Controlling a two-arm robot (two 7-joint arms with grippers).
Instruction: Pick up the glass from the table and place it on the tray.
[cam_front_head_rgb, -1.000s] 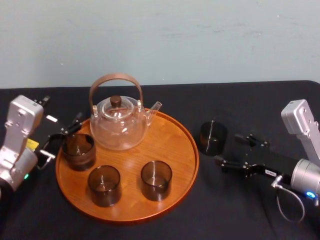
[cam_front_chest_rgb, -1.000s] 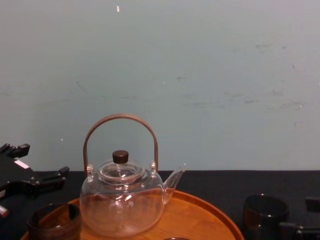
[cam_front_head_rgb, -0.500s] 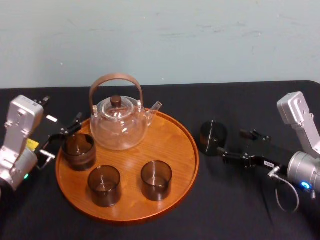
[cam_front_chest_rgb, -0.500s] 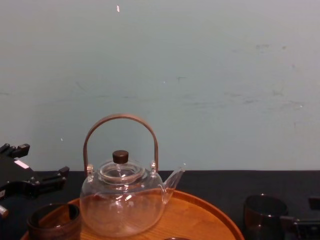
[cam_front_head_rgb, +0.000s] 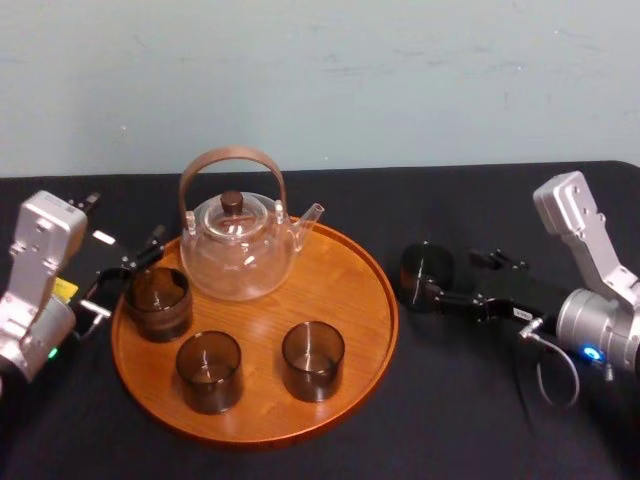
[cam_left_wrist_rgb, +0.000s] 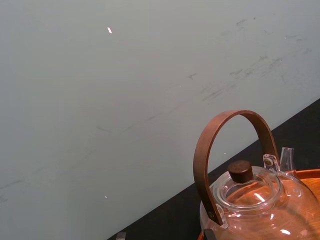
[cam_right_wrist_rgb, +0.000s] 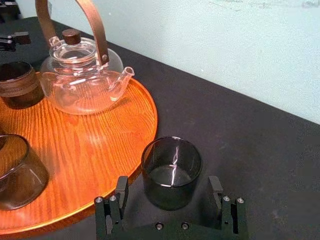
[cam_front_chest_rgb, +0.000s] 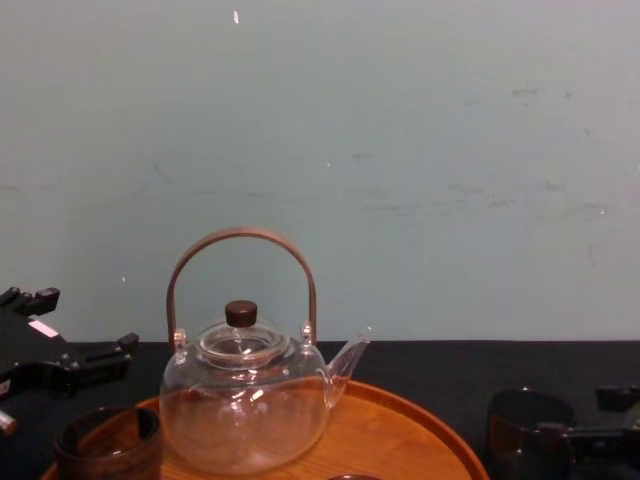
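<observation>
Clear teapot (cam_left_wrist_rgb: 257, 207), arched brown handle (cam_left_wrist_rgb: 235, 116), orange tray (cam_left_wrist_rgb: 309, 174) rim, pale wall (cam_left_wrist_rgb: 125, 75) behind

Pale blue-green wall (cam_front_chest_rgb: 400, 120), faint scuffs (cam_front_chest_rgb: 430, 208) and streaks, even soft light

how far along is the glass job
So far: three similar dark tumblers stand on the round orange-brown wooden tray with the clear glass teapot. In hand: the open right tool nears the small smoky-brown glass tumbler on the black table, beside the tray's rim. Left: close, lift, set it on the tray. The left tool sits at the tray's left edge.
</observation>
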